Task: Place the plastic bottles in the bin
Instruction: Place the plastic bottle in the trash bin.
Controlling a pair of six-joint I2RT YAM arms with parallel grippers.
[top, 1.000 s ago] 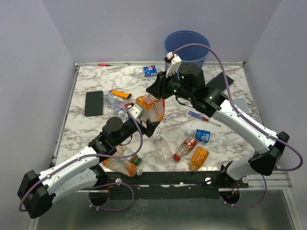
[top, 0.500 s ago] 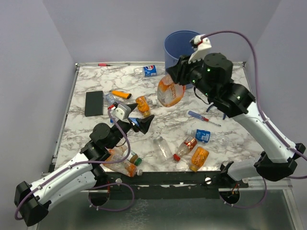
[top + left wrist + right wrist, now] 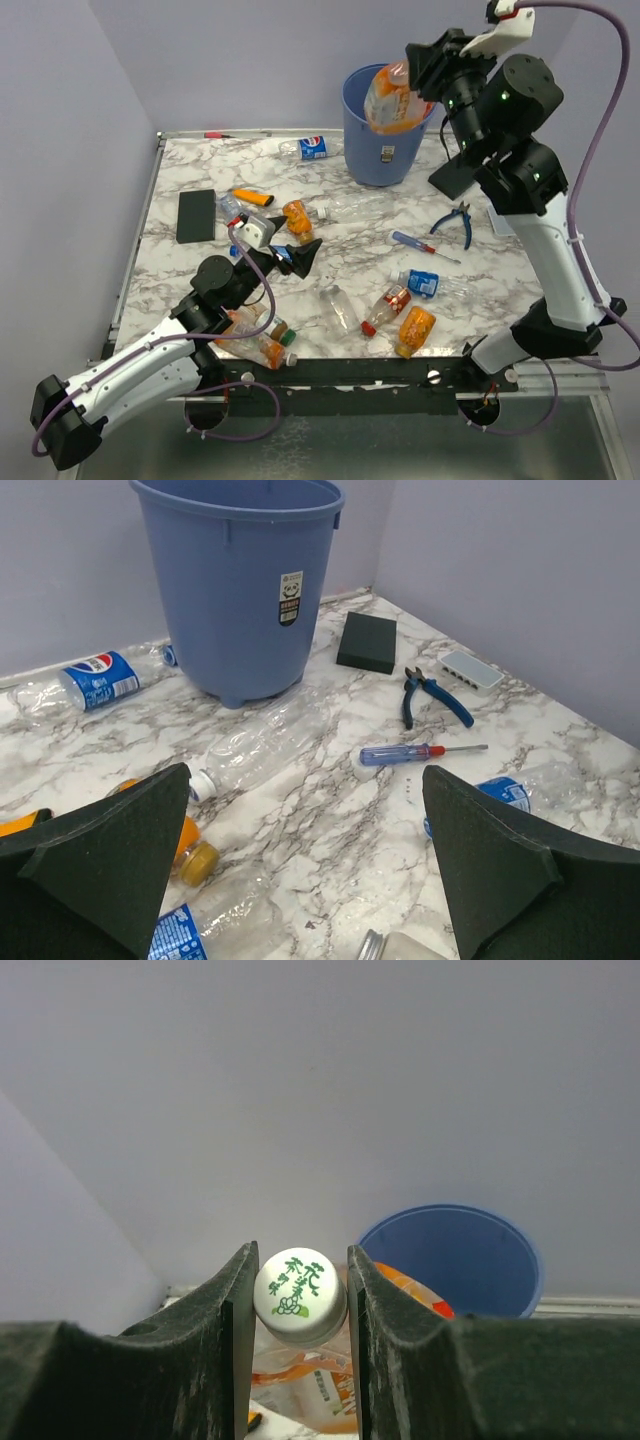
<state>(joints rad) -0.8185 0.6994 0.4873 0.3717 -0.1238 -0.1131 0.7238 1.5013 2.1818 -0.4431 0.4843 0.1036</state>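
Observation:
My right gripper (image 3: 420, 72) is shut on the white cap and neck of an orange-labelled plastic bottle (image 3: 391, 100), which hangs in front of the blue bin (image 3: 388, 155). In the right wrist view the cap (image 3: 300, 1285) sits between the fingers, with the bin (image 3: 470, 1260) below and behind. My left gripper (image 3: 297, 256) stands open well above the table's middle, nothing between its fingers. Other plastic bottles lie around: a Pepsi one (image 3: 312, 148), a clear one (image 3: 260, 740), an orange one (image 3: 297, 218), and several near the front (image 3: 400, 305).
A blue-handled screwdriver (image 3: 425, 245) and pliers (image 3: 455, 220) lie right of centre. One black slab (image 3: 196, 215) lies at the left, another (image 3: 367, 642) beside the bin. An orange cutter (image 3: 253, 197) lies near the left slab. Crushed bottles (image 3: 262, 340) crowd the left arm.
The right arm carried the orange-labelled bottle from the table's middle up and back towards the bin. The left gripper let go of it, opened wide and drew back a little.

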